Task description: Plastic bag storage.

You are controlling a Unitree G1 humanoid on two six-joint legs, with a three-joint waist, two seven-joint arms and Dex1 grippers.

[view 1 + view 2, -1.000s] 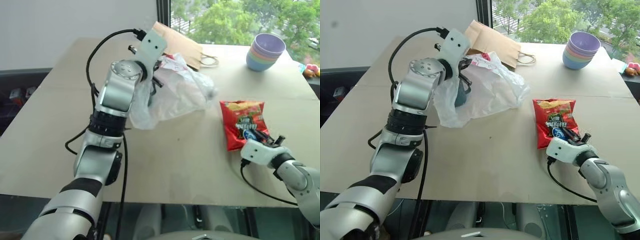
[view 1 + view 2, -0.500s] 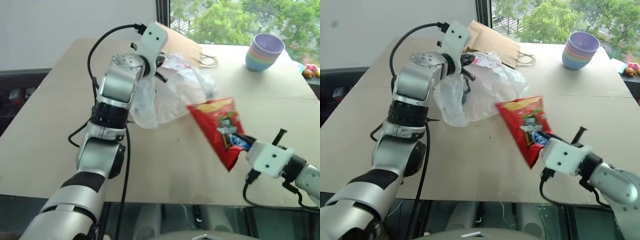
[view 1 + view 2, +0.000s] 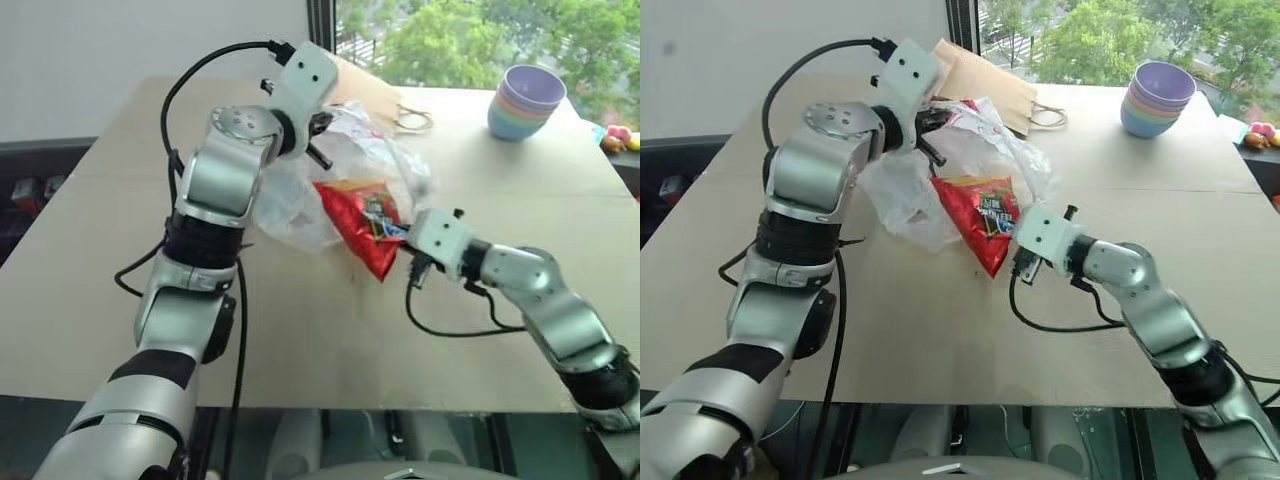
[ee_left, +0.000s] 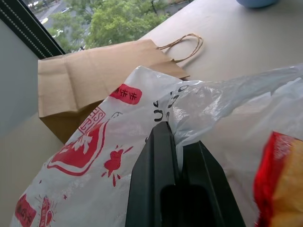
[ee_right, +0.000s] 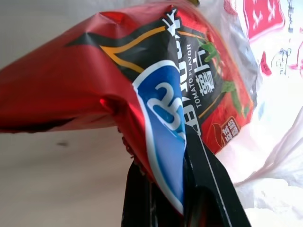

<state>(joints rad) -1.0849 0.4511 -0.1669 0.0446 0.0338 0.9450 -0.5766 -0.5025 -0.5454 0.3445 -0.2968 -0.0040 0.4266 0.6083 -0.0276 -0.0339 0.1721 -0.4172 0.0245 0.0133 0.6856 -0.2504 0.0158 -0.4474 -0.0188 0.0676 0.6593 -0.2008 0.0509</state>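
Nearest us, our right jaws point(image 3: 1021, 243) are clamped on the bottom edge of the chip packet point(image 3: 980, 220), holding it off the desk point(image 3: 940, 330) with its top leaning toward eleven o'clock, at the mouth of the plastic bag point(image 3: 905, 190). We judge it is meant to go inside. Beyond it, our left jaws point(image 4: 177, 142) are pinched on the bag's rim, lifting it so the opening gapes. Farther off, at twelve o'clock, lies the paper bag point(image 3: 985, 80); the stacked bowls point(image 3: 1157, 100) stand at two o'clock.
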